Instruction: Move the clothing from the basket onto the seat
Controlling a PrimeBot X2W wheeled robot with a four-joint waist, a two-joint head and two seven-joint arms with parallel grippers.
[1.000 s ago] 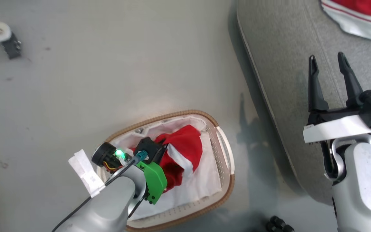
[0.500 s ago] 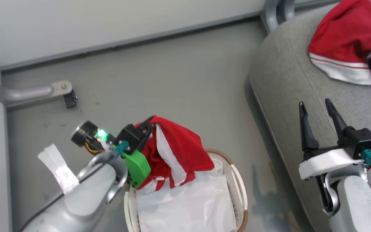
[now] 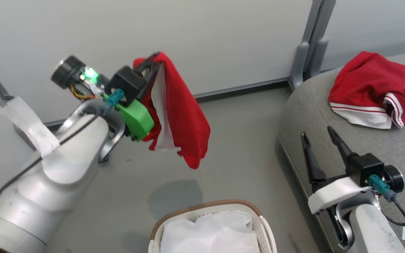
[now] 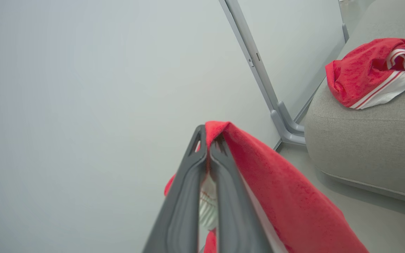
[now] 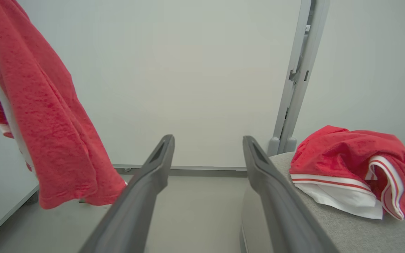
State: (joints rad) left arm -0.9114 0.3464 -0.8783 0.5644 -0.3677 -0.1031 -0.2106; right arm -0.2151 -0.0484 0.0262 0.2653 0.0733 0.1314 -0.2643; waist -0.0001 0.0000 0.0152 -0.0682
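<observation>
The left gripper (image 3: pixel 152 60), pinching a red garment (image 3: pixel 179 116), holds it high, cloth hanging straight down above the floor (image 3: pixel 237 140) beyond the basket (image 3: pixel 206 205). The seat (image 3: pixel 308 105) lies well to its right, nearer the right gripper (image 3: pixel 315 132), which is spread and empty. The left arm (image 3: pixel 65 154) slants up and forward.

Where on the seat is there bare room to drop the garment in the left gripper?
Bare seat for the held garment lies between the lying garment and the open right gripper. Its far end, under that garment, is crowded.
</observation>
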